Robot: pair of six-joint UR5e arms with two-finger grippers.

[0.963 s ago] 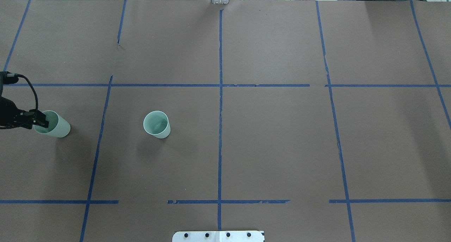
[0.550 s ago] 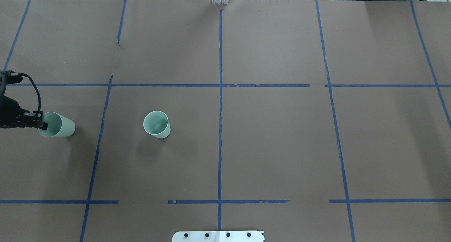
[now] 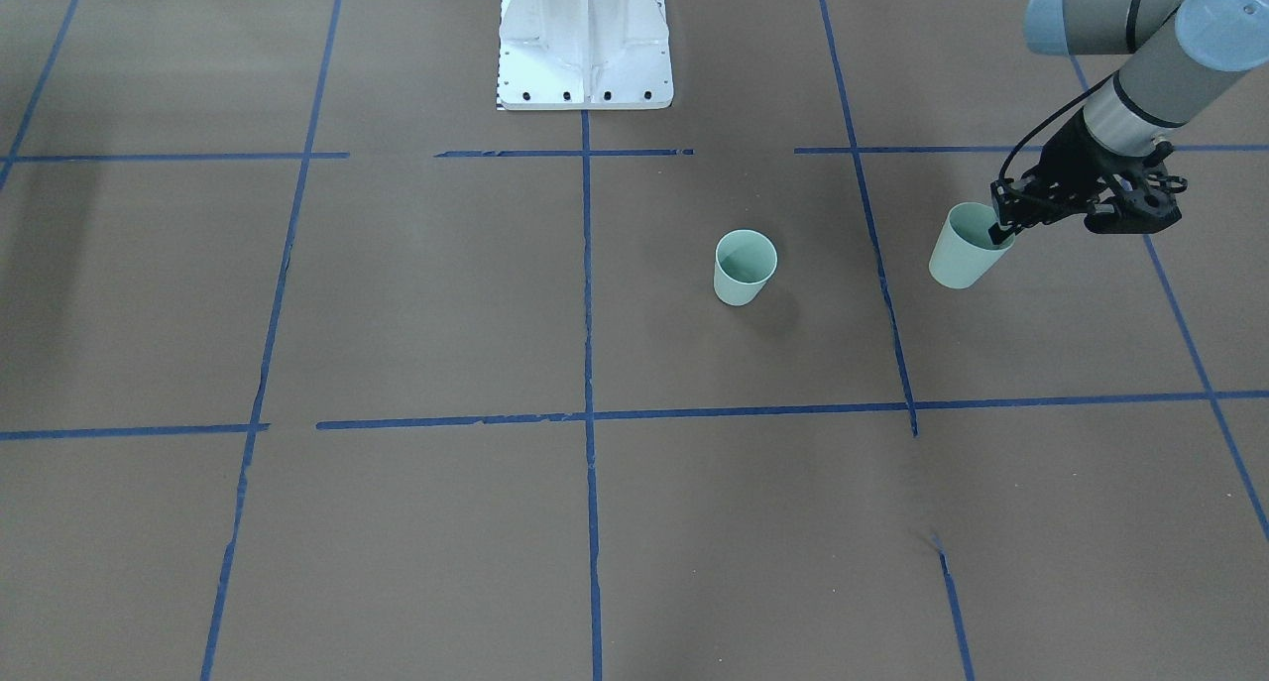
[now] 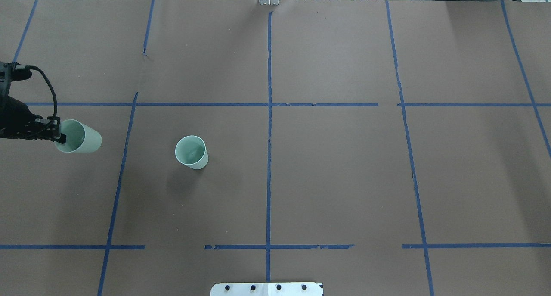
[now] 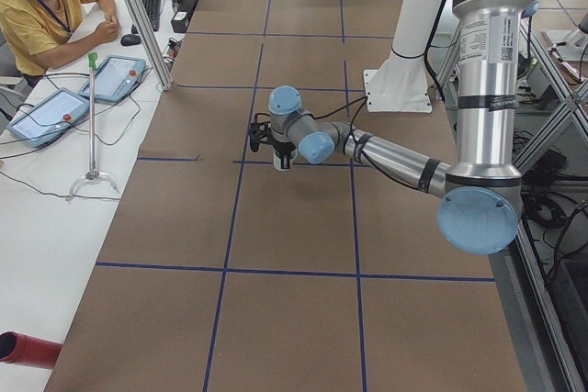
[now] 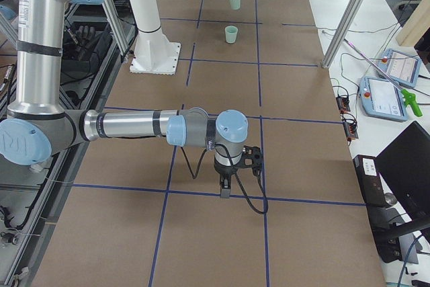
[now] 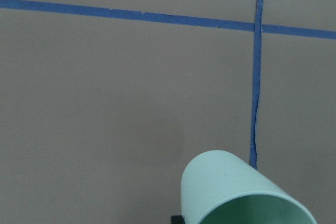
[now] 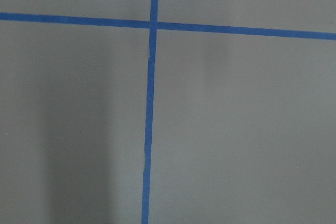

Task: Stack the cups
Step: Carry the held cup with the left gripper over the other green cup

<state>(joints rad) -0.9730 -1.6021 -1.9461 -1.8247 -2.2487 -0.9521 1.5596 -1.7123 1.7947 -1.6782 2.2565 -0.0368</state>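
Left claw (image 3: pixel 999 228) pinches the held cup (image 3: pixel 964 255) by its rim, tilted above the tabletop (image 3: pixel 397 304).
Best to level it and centre it over the standing cup (image 3: pixel 745 267), near on the robot's left, before lowering. The left wrist view shows only the held cup. The right claw (image 6: pixel 225 191) shows only side-on, so I cannot tell its state.

Table (image 4: pixel 344 179): brown paper cover, blue tape grid (image 4: pixel 269 158). One mint cup (image 4: pixel 191 152) upright on it, left of centre line. White base plate (image 4: pixel 267 288) at robot-side edge.
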